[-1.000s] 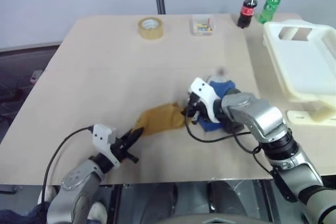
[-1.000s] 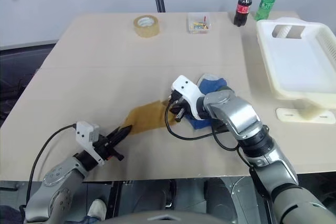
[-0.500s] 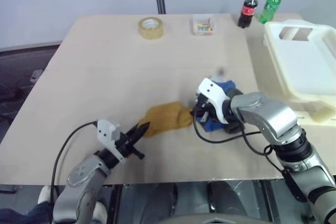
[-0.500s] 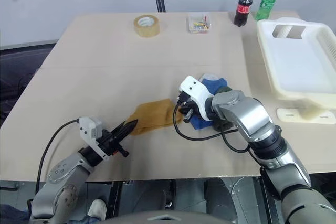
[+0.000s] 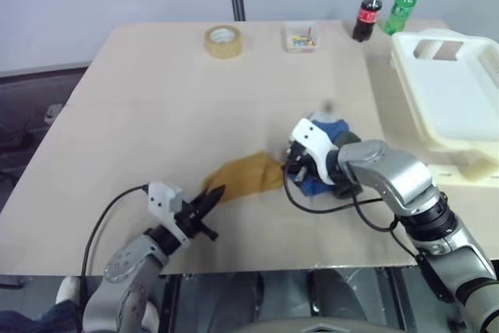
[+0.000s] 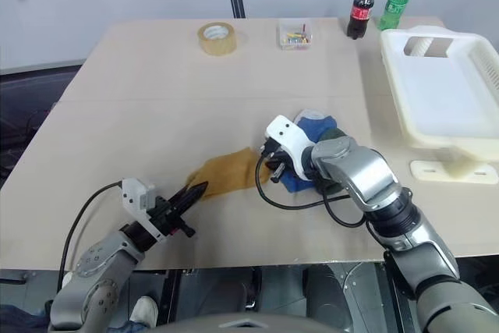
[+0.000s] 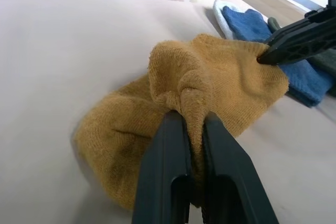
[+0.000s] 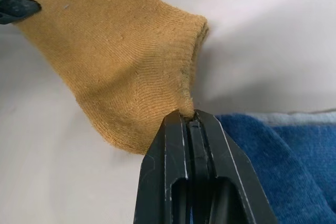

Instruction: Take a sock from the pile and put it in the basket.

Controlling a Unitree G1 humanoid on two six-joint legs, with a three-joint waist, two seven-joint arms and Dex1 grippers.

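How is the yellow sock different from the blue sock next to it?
The mustard-yellow fabric sock is pinched by both the left gripper and the right gripper, jaws shut on it; the dark blue fabric sock is not gripped. The yellow one is held spread out between the grippers; the blue one stays in the pile with other socks. Both are soft knit socks on the tan table.

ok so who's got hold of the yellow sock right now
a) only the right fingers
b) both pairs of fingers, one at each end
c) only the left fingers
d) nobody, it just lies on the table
b: the left gripper pinches a fold of the sock, and the right gripper is shut on its cuff corner.
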